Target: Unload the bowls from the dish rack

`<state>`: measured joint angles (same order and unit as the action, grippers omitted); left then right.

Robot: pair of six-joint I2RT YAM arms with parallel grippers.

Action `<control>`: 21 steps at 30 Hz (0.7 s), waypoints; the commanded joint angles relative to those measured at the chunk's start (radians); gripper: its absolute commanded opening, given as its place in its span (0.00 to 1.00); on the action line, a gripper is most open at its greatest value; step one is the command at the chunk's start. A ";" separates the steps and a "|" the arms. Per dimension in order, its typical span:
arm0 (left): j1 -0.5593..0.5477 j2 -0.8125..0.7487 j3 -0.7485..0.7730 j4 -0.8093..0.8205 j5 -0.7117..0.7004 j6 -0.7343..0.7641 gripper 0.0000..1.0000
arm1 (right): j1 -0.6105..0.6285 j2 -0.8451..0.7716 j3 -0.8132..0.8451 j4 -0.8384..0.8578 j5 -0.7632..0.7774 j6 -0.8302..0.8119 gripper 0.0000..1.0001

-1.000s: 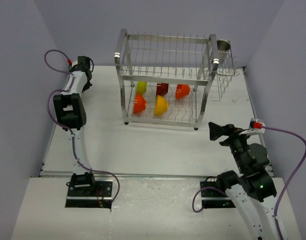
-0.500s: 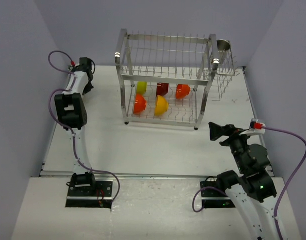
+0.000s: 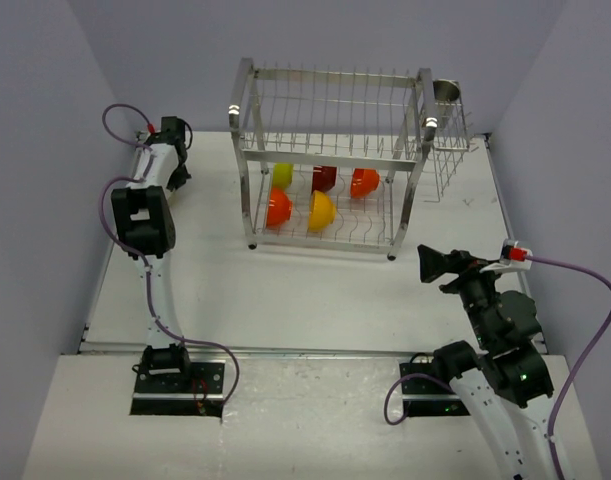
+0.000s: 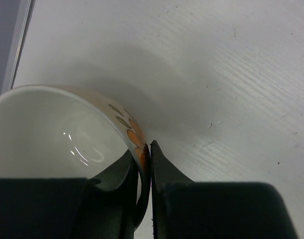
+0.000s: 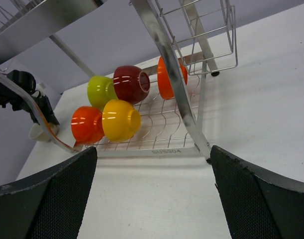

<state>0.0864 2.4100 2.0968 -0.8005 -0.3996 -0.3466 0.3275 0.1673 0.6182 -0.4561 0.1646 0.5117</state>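
Note:
The steel dish rack (image 3: 330,160) stands at the back middle. Its lower tier holds five bowls on their sides: lime-green (image 3: 282,175), dark red (image 3: 324,178), orange-red (image 3: 364,182), orange (image 3: 278,207) and yellow (image 3: 321,211). My left gripper (image 4: 148,149) is shut on the rim of the whitish bowl with the orange pattern (image 4: 57,129), low over the table at the far left, well left of the rack. That bowl also shows in the right wrist view (image 5: 40,132). My right gripper (image 5: 154,194) is open and empty, facing the rack's front right post (image 5: 166,64).
A small metal cup (image 3: 446,92) sits in the wire side basket (image 3: 447,150) on the rack's right side. The table's left edge (image 4: 17,50) runs close to the held bowl. Purple walls stand on three sides.
My left arm has shifted slightly to the right with the whitish bowl still gripped. The right arm and the bowls in the rack have not moved.

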 commanded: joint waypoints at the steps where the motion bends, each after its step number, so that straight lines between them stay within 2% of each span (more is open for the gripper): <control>1: -0.002 -0.017 0.014 0.032 0.021 0.020 0.23 | 0.002 -0.002 0.002 0.013 -0.007 -0.015 0.96; 3: -0.002 -0.031 -0.007 0.052 0.022 0.015 0.31 | 0.002 -0.003 0.000 0.013 -0.007 -0.015 0.96; 4: -0.002 -0.037 -0.012 0.056 0.021 0.015 0.39 | 0.002 -0.003 0.000 0.013 -0.007 -0.015 0.96; 7: -0.004 -0.057 -0.029 0.075 0.030 0.014 0.50 | 0.002 0.003 -0.002 0.016 -0.010 -0.013 0.96; 12: -0.002 -0.094 -0.035 0.083 0.004 0.014 0.54 | 0.002 0.005 -0.003 0.019 -0.013 -0.013 0.96; 21: -0.016 -0.253 -0.069 0.141 -0.044 0.009 0.54 | 0.002 0.011 -0.003 0.019 -0.016 -0.015 0.96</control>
<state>0.0834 2.2875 2.0190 -0.7242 -0.4019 -0.3473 0.3275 0.1680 0.6174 -0.4557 0.1642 0.5114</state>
